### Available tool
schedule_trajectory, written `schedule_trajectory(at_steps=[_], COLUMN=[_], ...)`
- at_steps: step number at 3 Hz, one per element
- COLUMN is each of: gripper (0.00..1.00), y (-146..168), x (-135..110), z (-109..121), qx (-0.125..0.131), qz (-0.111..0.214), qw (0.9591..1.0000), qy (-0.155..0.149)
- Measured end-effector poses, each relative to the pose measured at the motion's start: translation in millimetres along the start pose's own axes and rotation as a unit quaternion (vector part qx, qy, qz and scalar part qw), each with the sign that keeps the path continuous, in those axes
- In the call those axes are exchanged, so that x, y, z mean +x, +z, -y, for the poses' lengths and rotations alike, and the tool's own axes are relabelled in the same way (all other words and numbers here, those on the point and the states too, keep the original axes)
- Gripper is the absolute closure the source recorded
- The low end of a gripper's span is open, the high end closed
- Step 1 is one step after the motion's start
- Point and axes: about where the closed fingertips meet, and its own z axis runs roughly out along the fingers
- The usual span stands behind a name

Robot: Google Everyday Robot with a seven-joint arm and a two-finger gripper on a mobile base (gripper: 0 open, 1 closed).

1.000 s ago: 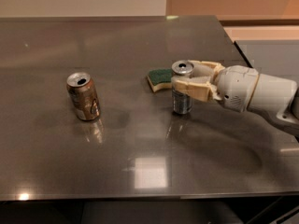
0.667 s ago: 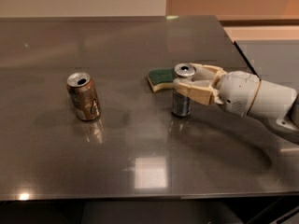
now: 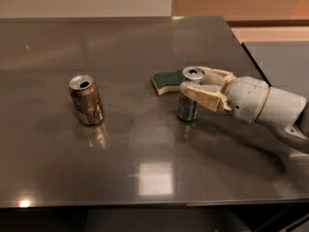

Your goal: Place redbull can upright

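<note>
The redbull can [image 3: 187,108] is a slim silver and blue can. It stands upright on the steel table [image 3: 145,144], right of centre, with its open top [image 3: 193,73] facing up. My gripper [image 3: 194,80] reaches in from the right. Its cream fingers [image 3: 203,94] lie on either side of the can's upper part and are open. The near finger crosses the front of the can and the far finger lies behind its top. The can's base rests on the table or sits just at its surface.
A wider brownish-gold can [image 3: 87,100] stands upright at the left. A green and yellow sponge [image 3: 166,81] lies just behind and to the left of the redbull can. The table's right edge [image 3: 251,66] runs behind my arm [image 3: 270,108].
The redbull can and my gripper have shifted slightly down and to the right together. The can stays upright between the fingers. The gold can and sponge have not moved.
</note>
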Motion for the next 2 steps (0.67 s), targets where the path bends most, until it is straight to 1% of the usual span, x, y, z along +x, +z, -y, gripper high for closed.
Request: schedule_trajectory(at_steps=[1, 2], gripper=[0.0, 0.0], y=[1.7, 1.8], x=[-0.6, -0.6], z=[-1.3, -1.3], qx=[-0.002, -0.002], qz=[0.0, 0.0], qw=[1.0, 1.0], qy=[0.0, 0.0])
